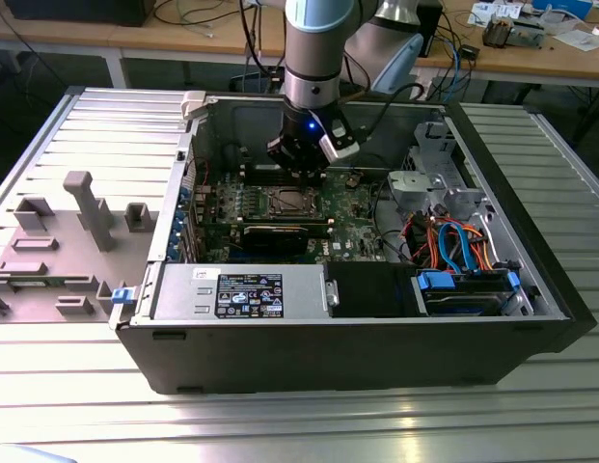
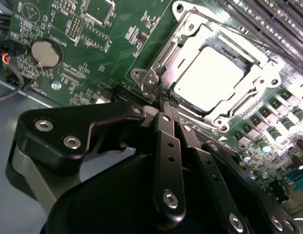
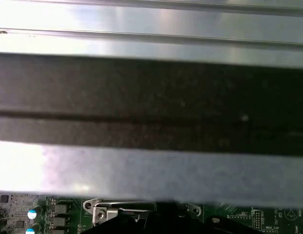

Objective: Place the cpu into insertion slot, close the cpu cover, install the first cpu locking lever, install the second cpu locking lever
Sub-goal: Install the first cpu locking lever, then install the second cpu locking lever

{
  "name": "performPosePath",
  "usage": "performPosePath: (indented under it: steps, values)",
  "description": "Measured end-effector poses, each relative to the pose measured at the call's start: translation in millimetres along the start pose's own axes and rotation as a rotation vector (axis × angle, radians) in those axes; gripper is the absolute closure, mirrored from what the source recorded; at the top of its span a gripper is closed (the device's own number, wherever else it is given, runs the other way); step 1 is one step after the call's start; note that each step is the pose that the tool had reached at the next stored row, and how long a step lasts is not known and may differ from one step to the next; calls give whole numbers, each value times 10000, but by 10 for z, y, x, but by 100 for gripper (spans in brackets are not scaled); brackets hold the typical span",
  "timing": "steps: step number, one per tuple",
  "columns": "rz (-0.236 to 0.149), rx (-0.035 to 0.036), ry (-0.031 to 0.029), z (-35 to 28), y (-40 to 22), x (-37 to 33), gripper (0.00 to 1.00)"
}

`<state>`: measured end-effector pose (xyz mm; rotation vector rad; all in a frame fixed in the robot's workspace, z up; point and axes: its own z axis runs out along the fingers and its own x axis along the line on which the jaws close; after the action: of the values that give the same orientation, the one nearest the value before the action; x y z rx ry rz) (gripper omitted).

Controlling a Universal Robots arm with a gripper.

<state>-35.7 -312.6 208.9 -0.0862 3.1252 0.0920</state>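
The cpu (image 2: 207, 78) lies flat in the insertion slot (image 2: 141, 75), its dull silver top glaring in the second wrist view. The cpu cover (image 2: 261, 80) rests down around it as a silvery frame, and the chip shows through its window. My gripper (image 2: 166, 100) hangs just off one corner of the socket. Its black fingers (image 2: 167, 146) are pressed together, and I see nothing between them. A small metal tab (image 2: 150, 83) at that corner lies right by the fingertips. In the exterior view the gripper (image 1: 301, 169) hovers low over the cpu (image 1: 287, 201) inside the case.
The green motherboard (image 1: 352, 231) sits in an open black computer case (image 1: 376, 357) on a ribbed metal table (image 1: 280, 424). Memory slots (image 2: 283, 24) run past the socket, and a coin battery (image 2: 45, 53) lies nearby. Drive cages and coloured cables (image 1: 453, 246) fill the exterior view's right. The case wall (image 3: 151, 97) rises close by.
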Motion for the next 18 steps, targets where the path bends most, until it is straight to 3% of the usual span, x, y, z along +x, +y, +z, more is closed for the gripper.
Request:
performPosePath:
  steps: [12,18]
  values:
    - [-1,0,0,-1,-12,1,89]
    - [0,1,1,-3,-50,3,89]
